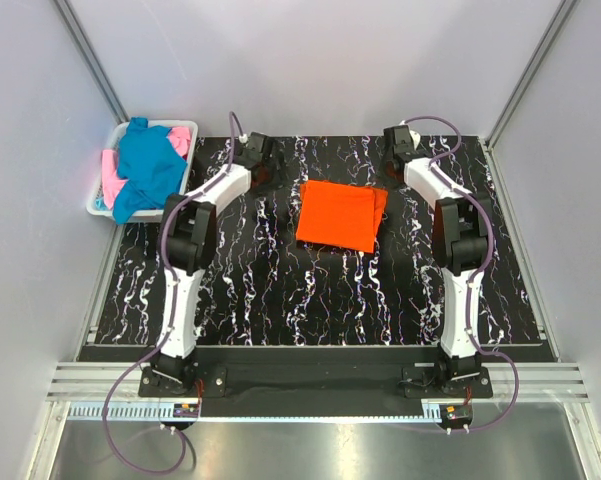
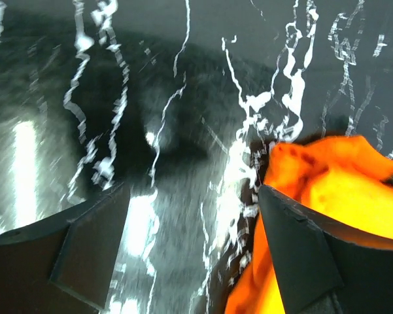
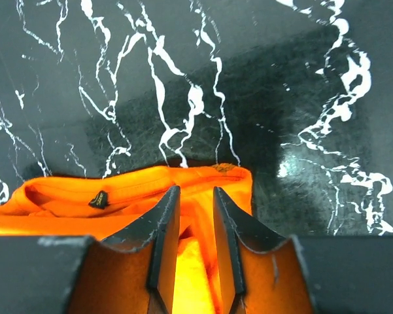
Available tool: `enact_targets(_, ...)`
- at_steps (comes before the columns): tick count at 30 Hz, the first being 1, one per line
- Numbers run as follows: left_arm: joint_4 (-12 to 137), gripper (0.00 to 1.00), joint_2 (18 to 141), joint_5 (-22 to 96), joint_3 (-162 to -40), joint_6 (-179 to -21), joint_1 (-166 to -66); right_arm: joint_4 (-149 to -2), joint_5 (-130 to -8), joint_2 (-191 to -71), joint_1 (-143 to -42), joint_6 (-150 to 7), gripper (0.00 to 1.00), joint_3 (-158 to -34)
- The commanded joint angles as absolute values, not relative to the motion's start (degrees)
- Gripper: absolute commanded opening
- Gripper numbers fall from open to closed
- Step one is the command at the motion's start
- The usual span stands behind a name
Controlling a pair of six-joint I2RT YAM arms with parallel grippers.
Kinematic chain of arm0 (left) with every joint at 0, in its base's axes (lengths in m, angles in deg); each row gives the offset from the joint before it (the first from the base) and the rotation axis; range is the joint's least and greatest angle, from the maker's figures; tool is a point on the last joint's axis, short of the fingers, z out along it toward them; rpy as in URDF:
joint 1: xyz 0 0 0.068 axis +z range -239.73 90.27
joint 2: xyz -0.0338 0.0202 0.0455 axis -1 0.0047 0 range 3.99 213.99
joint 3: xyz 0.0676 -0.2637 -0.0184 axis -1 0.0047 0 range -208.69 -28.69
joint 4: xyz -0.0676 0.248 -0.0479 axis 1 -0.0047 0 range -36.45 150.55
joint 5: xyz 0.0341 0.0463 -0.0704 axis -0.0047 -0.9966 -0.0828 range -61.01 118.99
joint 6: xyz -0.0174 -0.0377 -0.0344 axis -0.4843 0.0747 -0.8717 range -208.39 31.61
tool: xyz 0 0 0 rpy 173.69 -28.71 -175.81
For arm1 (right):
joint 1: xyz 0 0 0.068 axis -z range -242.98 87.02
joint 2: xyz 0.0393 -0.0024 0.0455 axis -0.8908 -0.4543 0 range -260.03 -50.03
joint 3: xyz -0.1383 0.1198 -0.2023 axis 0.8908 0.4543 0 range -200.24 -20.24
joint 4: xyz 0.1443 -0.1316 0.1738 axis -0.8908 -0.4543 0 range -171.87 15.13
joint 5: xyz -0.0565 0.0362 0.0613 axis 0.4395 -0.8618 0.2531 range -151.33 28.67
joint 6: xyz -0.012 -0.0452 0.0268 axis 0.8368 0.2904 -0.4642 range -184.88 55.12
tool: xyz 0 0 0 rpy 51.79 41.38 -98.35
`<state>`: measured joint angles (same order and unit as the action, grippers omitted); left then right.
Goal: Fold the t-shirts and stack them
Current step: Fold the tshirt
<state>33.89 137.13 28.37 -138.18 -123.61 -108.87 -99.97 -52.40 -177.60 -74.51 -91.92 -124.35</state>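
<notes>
Surface: black marble-patterned tabletop veined in white, enclosed by pale grey walls.

Done so far: one bright orange t-shirt lies folded into a flat, neat rectangle on the middle of the table, slightly towards its far half. By my judgement that is one shirt of three, and it is the base of a stack that has nothing on it yet.

Long axis: the folded shape is a little wider than it is deep, so I judge its length to run left to right, with the right end turned slightly nearer. The neckline, marked by a small dark label, sits at one edge; it seems to be the far edge, near its middle, though I cannot be sure.

Left gripper: just off the shirt's far left corner, jaws spread wide with only bare table between them. Orange cloth shows beyond one finger.

Right gripper: at the far right corner, jaws drawn almost together with a narrow slit. Orange shows through the slit, but I cannot tell whether any cloth is pinched.

Left to do: a teal-blue t-shirt and a pink t-shirt lie crumpled in the white plastic basket at the far left, well apart from the orange one. Both need fetching, folding and stacking.
</notes>
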Motion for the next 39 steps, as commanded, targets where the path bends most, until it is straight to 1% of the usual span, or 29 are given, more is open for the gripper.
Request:
enact_targets(1, 42.97, 0.85, 128.54, 30.29, -134.43, -124.95, -108.54, -99.13, -55.43, -174.05, -75.19, -92.04, 0.33, -123.7)
enact_targets(6, 42.88, 0.85, 123.61, 38.81, -130.3, -125.65, -108.71, -99.04, -57.9, -169.22, -77.56, -90.63, 0.33, -118.86)
enact_targets(8, 42.18, 0.83, 123.0, 42.87, -129.77, -125.83, -109.5, -99.04, -58.69, -167.99, -78.27, -90.72, 0.33, -116.92)
enact_targets(10, 39.04, 0.8, 123.87, 44.97, -131.43, -125.39, -110.81, -98.86, -59.13, -167.37, -79.32, -90.98, 0.33, -115.35)
enact_targets(12, 35.25, 0.78, 126.14, 44.11, -136.34, -126.44, -111.61, -98.51, -59.05, -166.58, -80.63, -91.59, 0.33, -114.55)
enact_targets(13, 34.45, 0.75, 126.94, 45.85, -137.49, -127.32, -112.22, -98.6, -59.13, -166.49, -81.08, -91.68, 0.33, -114.37)
enact_targets(15, 34.09, 0.74, 128.87, 47.79, -138.99, -129.25, -113.02, -98.51, -58.87, -166.58, -82.74, -92.12, 0.33, -114.54)
enact_targets(17, 32.52, 0.72, 129.93, 47.8, -140.48, -128.04, -114.6, -98.51, -58.78, -166.58, -83.54, -92.3, 0.33, -114.37)
enact_targets(22, 30.23, 0.72, 132.22, 46.74, -141.54, -126.71, -117.15, -98.6, -58.34, -166.58, -84.69, -92.91, 0.32, -113.32)
enact_targets(28, 28.91, 0.72, 135.73, 45.69, -142.77, -127.32, -117.5, -97.72, -56.23, -163.86, -85.65, -92.48, 0.33, -111.47)
enact_targets(39, 27.86, 0.73, 141.19, 41.39, -148.66, -126.45, -117.94, -99.03, -55.97, -173.6, -85.39, -90.36, 0.33, -119.19)
